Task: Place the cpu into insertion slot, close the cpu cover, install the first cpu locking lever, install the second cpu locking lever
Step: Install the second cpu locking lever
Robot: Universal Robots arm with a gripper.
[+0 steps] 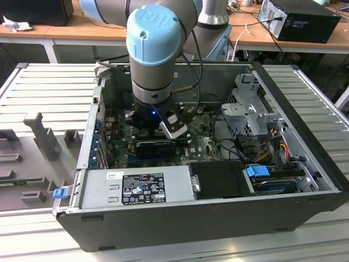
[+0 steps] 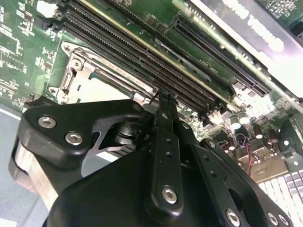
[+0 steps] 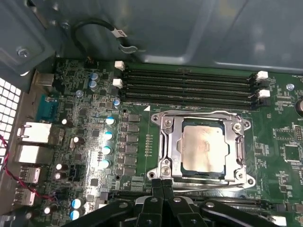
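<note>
In the first wrist view the cpu (image 3: pixel 203 147), a dull silver-beige square, lies flat in the insertion slot. The cpu cover (image 3: pixel 171 142), a silver metal frame, is down around it. A thin wire lever (image 3: pixel 203 113) runs along the socket's edge beside the memory slots. My gripper (image 3: pixel 161 181) is shut, its two black fingers pressed together with nothing visible between them, right at the socket's near edge. In the second wrist view the fingertips (image 2: pixel 163 97) hover by the socket's corner (image 2: pixel 75 71). In the exterior view the gripper (image 1: pixel 157 130) reaches down into the open computer case over the motherboard.
Long black memory slots (image 3: pixel 189 82) run beside the socket. Upright capacitors (image 3: pixel 109 137) and rear ports (image 3: pixel 33 142) stand on the other side. A power supply (image 1: pixel 136 185), a black box (image 1: pixel 218 180) and a metal drive cage (image 1: pixel 251 103) with cables crowd the case.
</note>
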